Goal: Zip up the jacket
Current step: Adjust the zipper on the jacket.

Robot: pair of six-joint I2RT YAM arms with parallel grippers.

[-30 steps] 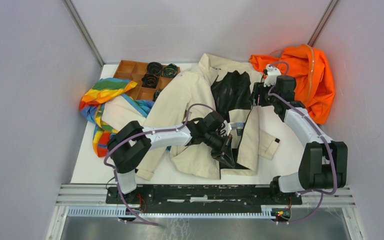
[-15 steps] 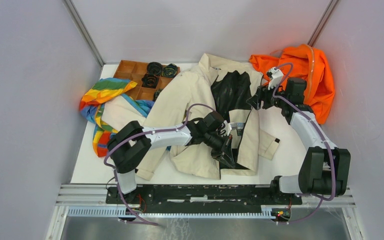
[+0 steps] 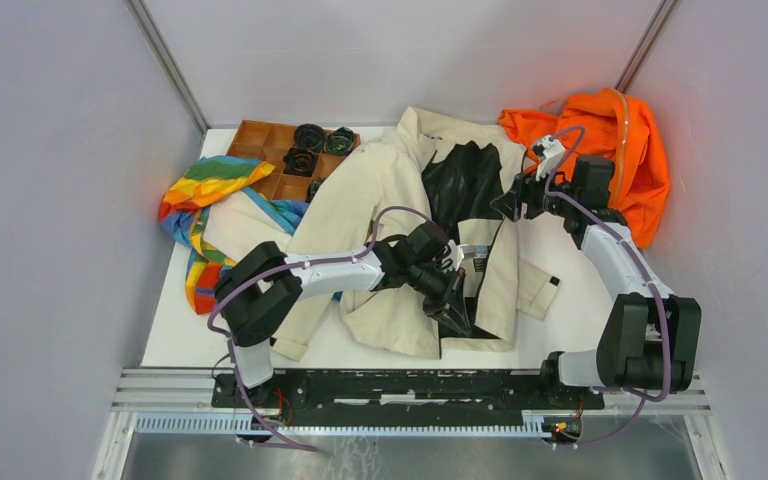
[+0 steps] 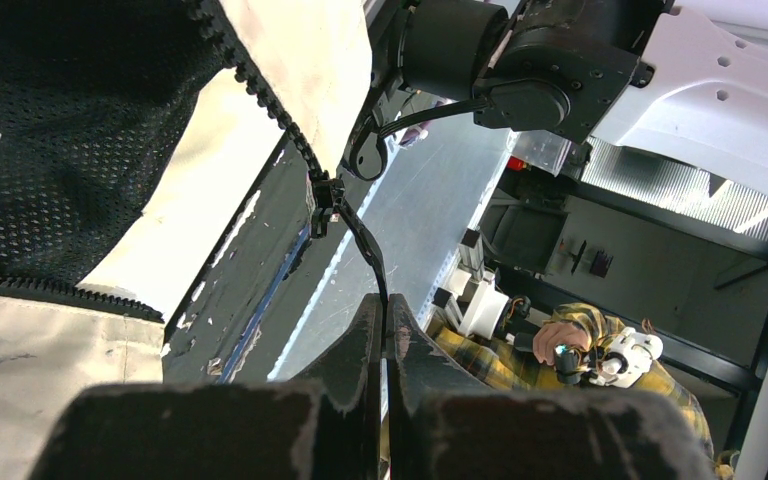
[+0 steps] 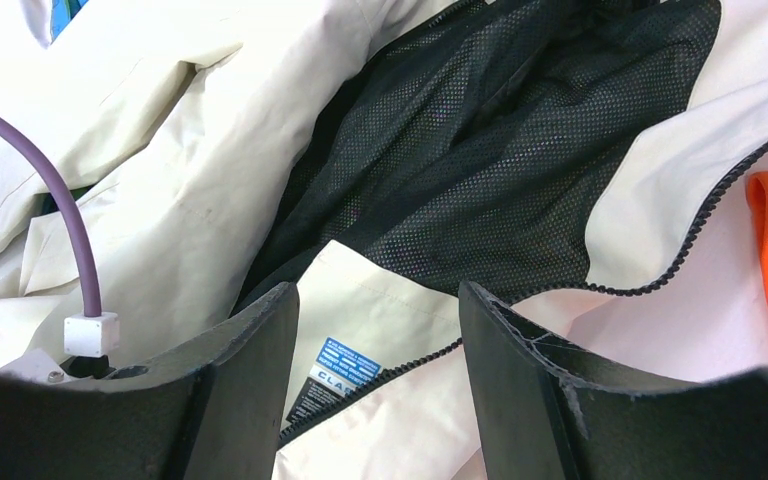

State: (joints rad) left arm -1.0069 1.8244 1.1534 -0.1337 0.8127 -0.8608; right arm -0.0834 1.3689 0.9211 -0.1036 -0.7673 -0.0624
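The cream jacket [image 3: 380,190] lies open on the table, its black mesh lining [image 3: 465,185] showing. My left gripper [image 3: 457,303] is at the jacket's lower hem, shut on the black zipper pull [image 4: 365,245]. That pull hangs from the slider [image 4: 325,195] at the end of the zipper teeth [image 4: 250,75]. My right gripper [image 3: 505,205] hovers open over the jacket's right front edge. In the right wrist view its fingers [image 5: 260,350] straddle a run of zipper teeth [image 5: 400,372] and a blue label [image 5: 348,360], holding nothing.
A bright orange garment [image 3: 620,150] is piled at the back right. A rainbow-striped cloth [image 3: 205,190] lies at the left. A brown compartment tray [image 3: 260,140] with dark round items stands at the back left. The metal rail [image 3: 410,385] runs along the near edge.
The right arm swung its wrist right and turned the gripper a little over the jacket's edge. The left arm has held still on the zipper pull.
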